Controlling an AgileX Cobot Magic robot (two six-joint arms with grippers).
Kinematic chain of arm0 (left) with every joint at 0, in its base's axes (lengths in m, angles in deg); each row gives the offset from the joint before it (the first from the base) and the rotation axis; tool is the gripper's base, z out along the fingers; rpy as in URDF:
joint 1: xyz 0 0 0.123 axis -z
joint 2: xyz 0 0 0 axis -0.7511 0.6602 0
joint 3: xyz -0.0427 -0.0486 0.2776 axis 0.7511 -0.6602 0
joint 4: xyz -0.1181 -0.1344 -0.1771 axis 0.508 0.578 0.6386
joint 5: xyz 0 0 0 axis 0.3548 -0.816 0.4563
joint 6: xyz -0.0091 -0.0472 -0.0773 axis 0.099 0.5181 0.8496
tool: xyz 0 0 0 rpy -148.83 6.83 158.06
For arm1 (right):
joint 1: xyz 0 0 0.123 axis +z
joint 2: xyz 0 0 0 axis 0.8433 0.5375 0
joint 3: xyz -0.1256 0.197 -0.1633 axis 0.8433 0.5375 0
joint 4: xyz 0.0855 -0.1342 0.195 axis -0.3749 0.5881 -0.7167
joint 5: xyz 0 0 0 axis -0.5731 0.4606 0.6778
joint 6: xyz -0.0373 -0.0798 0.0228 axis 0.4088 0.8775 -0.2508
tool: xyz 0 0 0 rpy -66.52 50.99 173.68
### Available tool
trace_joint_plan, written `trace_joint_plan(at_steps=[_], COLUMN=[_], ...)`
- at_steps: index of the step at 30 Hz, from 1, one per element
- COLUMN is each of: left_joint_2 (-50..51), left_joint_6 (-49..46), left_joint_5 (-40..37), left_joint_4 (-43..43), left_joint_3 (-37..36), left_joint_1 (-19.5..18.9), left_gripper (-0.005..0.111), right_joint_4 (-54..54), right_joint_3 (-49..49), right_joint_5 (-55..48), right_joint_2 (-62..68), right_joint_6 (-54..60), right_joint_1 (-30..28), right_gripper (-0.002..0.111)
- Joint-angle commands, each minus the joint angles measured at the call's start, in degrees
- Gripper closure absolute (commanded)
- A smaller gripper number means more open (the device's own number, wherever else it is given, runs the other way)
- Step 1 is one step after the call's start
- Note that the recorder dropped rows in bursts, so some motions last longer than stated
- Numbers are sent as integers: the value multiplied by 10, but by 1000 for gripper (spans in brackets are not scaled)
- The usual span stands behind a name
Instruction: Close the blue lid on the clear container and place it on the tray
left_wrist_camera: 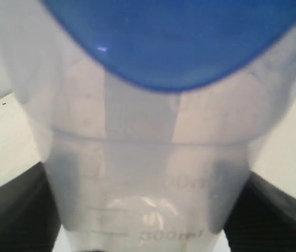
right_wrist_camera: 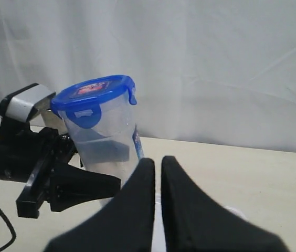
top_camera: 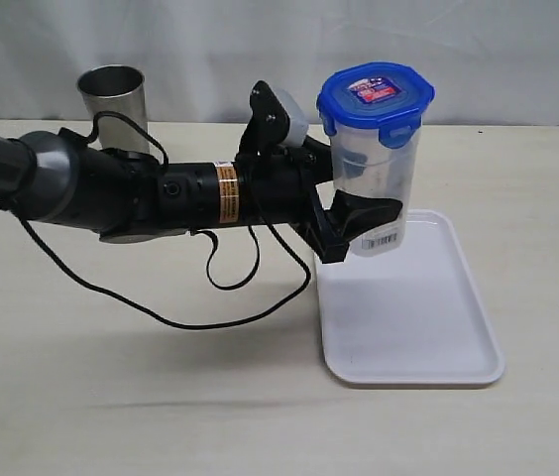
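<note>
**A:** Is the closing done?

**B:** I think yes; the blue lid (top_camera: pixel 376 96) sits on the clear container (top_camera: pixel 374 174), and the flaps that I can see look folded down; the far ones I cannot check.

**A:** And the jaws?

**B:** The left jaws stand wide and clamp the container low, near its label; the right jaws are pressed together with nothing between them.

**A:** Where is the container?

**B:** Upright, at the 11 o'clock corner of the tray (top_camera: pixel 408 327); whether its base touches the tray, I cannot tell; I judge that only the setting down and the release are left; the steel cup (top_camera: pixel 113 94) stands at 10 o'clock on the tabletop (top_camera: pixel 111 397), well apart.
</note>
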Motion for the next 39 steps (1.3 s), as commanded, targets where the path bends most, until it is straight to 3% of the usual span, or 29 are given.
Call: trace_joint_plan(at_steps=[1, 6, 8, 11, 14, 17, 23, 28, 39], left_joint_2=[30, 64, 70, 73, 76, 79, 79, 79, 78], left_joint_6=[-9, -15, -66, -161, -252, -361, -752, -896, -939], left_joint_5=[16, 9, -3, -67, -181, -254, -355, -423, -516], left_joint_4=[23, 16, 1, 0, 1, 2, 5, 5, -3], left_joint_3=[35, 78, 93, 112, 131, 145, 146, 146, 175], left_joint_1=[2, 2, 2, 4, 15, 28, 61, 78, 108], left_gripper=[107, 107, 107, 107, 107, 107, 107, 107, 107], right_joint_4=[0, 0, 0, 0, 0, 0, 0, 0, 0], right_joint_3=[2, 2, 2, 2, 2, 2, 2, 2, 2], right_joint_5=[-5, -5, -5, -5, -5, -5, -5, -5, -5], right_joint_2=[-2, -2, -2, -2, -2, -2, -2, -2, -2], right_joint_6=[-2, -2, -2, -2, -2, -2, -2, -2, -2], right_joint_1=[1, 1, 1, 1, 1, 1, 1, 1, 1], right_gripper=[104, 104, 104, 104, 104, 104, 104, 104, 104])
